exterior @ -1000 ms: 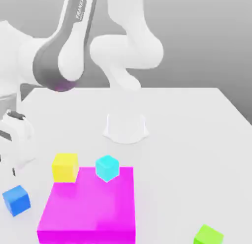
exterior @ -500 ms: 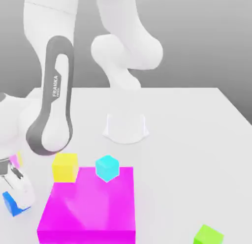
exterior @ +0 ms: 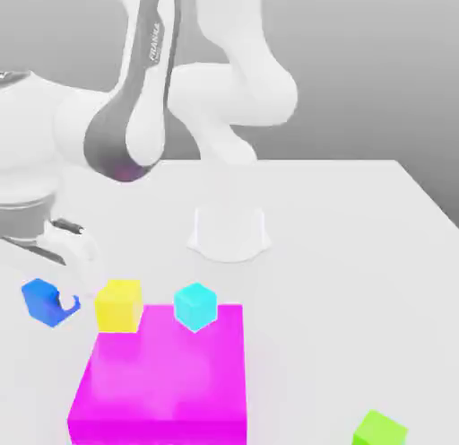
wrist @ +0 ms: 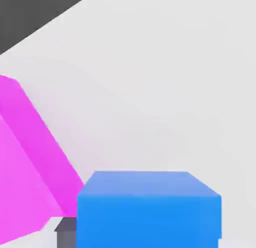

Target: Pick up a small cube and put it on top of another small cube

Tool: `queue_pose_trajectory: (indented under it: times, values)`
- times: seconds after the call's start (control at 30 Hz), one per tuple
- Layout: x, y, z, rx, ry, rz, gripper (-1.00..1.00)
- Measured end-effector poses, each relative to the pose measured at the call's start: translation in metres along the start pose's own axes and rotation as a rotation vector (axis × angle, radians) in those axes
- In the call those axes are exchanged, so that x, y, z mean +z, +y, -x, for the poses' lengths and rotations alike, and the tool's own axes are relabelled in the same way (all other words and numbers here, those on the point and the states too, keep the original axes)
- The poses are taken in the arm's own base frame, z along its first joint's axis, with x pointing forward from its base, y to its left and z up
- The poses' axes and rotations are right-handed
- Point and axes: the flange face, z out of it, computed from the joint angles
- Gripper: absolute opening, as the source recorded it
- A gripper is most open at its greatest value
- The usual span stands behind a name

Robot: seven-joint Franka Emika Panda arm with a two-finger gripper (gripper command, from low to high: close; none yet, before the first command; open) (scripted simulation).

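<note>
the white hand is closed on the small plain blue cube at the exterior view's left, gripping its flat sides, likely so it can travel level onto another cube. the yellow cube and faceted cyan cube sit by the glossy magenta block.

**Cubes around a block, one raised in the gripper**

In the exterior view, the block lies on the table, in front of the arm's base. The corner cube sits at the block's far left corner; the edge cube is to its right, by the block's far edge — whether either rests on the block cannot be told. The gripped cube is between the fingers of the gripper, left of the corner cube. The outlying cube lies near the front — well apart, to the block's right.
</note>
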Motion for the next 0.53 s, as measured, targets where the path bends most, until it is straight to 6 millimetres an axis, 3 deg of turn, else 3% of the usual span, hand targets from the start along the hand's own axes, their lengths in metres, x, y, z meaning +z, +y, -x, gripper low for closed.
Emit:
queue_pose_trajectory:
  times: [0.27,0.43,0.47,0.53]
  values:
    - [-0.044,0.01,0.06,-0.24,0.022,0.018,-1.0]
    - [0.006,0.012,0.063,-0.262,0.027,0.022,-1.0]
    - [0.012,0.013,0.063,-0.262,0.027,0.023,1.0]
    - [0.012,0.013,0.063,-0.262,0.027,0.023,1.0]
